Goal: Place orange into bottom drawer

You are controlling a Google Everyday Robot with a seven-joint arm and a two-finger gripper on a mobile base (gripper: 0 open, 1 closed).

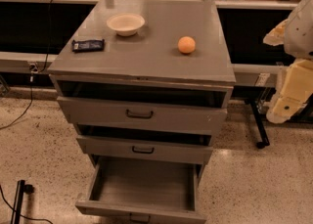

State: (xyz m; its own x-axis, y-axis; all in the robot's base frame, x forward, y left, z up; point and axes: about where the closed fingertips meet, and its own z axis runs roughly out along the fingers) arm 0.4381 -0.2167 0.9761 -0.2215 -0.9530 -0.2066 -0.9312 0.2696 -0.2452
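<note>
The orange sits on the grey cabinet top, right of centre. The bottom drawer is pulled far out and its tray holds nothing. My gripper hangs on the cream arm at the right edge of the camera view. It is to the right of the cabinet, above the level of the top, and apart from the orange.
A cream bowl and a dark snack bar lie on the cabinet top to the left. The top drawer and the middle drawer stand slightly open. Cables run over the speckled floor at left. A black stand leg is at right.
</note>
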